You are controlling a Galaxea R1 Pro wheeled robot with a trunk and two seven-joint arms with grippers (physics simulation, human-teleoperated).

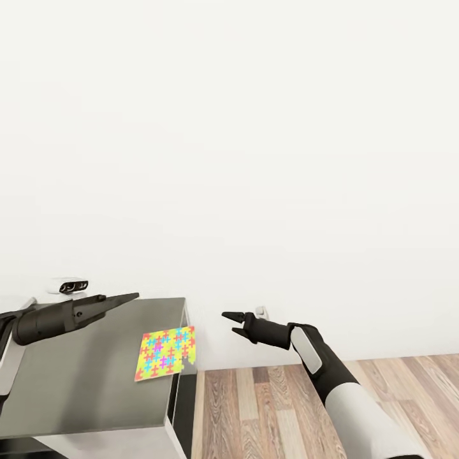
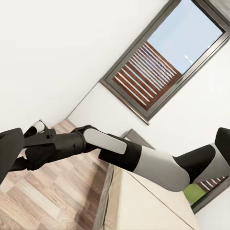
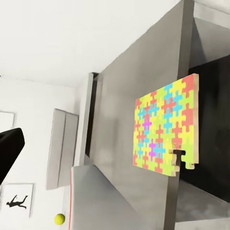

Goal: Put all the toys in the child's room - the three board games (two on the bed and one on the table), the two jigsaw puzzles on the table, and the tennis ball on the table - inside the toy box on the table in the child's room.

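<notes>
- Right gripper (image 1: 231, 322) on its white and black arm, jaws slightly parted and empty, over the wood floor (image 1: 268, 408)
- Jigsaw puzzle (image 1: 166, 352) on the grey table (image 1: 76, 382), overhanging its edge, between the grippers
- Left gripper (image 1: 124, 298) above the table, fingers apart, empty
- Tennis ball (image 3: 59, 219) beyond the puzzle, near a grey bin wall (image 3: 61, 143)

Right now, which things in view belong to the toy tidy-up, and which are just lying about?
Part of the job:
- thin multicolour jigsaw puzzle sheet, overhanging the edge of the grey desk top
- small yellow-green tennis ball

Just lying about:
- small white gadget with dark lenses on the desk
- white wall socket
- black baseball-silhouette print
- grey-framed window
</notes>
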